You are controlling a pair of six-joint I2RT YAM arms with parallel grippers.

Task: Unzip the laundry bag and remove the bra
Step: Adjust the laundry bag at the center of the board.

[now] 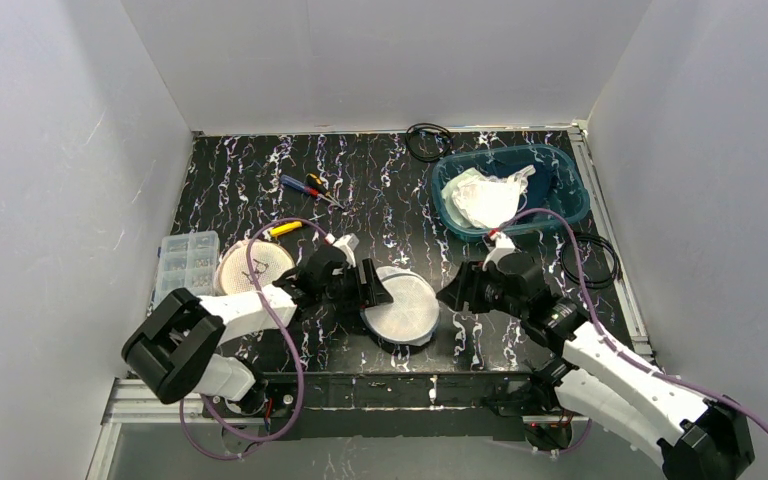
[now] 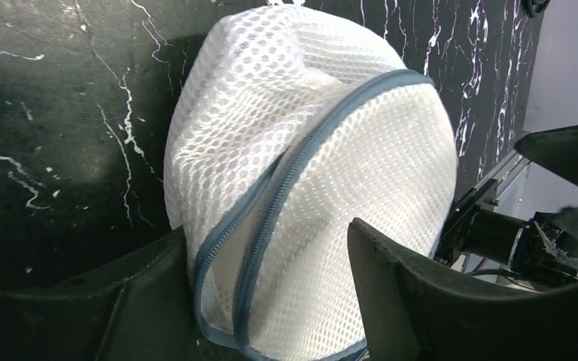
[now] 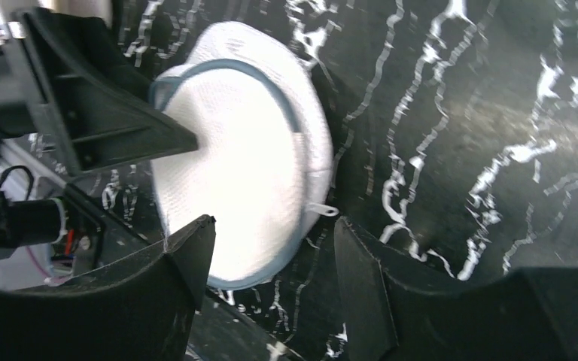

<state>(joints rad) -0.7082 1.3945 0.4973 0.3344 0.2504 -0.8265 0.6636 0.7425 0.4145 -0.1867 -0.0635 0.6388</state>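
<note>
The laundry bag point(image 1: 403, 308) is a round white mesh pouch with a blue-grey zipper, lying at the table's front middle. In the left wrist view the bag point(image 2: 308, 150) fills the gap between the fingers, and its zipper point(image 2: 271, 203) stands parted along the near stretch. My left gripper point(image 1: 360, 283) point(image 2: 267, 229) is open and straddles the bag's left edge, one finger touching it. My right gripper point(image 1: 452, 293) point(image 3: 275, 226) is open and empty just right of the bag point(image 3: 233, 173), near a small white pull tab point(image 3: 323, 209). The bra is hidden.
A blue bin point(image 1: 560, 165) with crumpled white cloth stands at the back right. A round beige mesh disc point(image 1: 253, 268) and a clear parts box point(image 1: 188, 262) lie at the left. Screwdrivers point(image 1: 310, 187) and black cable coils point(image 1: 428, 140) lie farther back.
</note>
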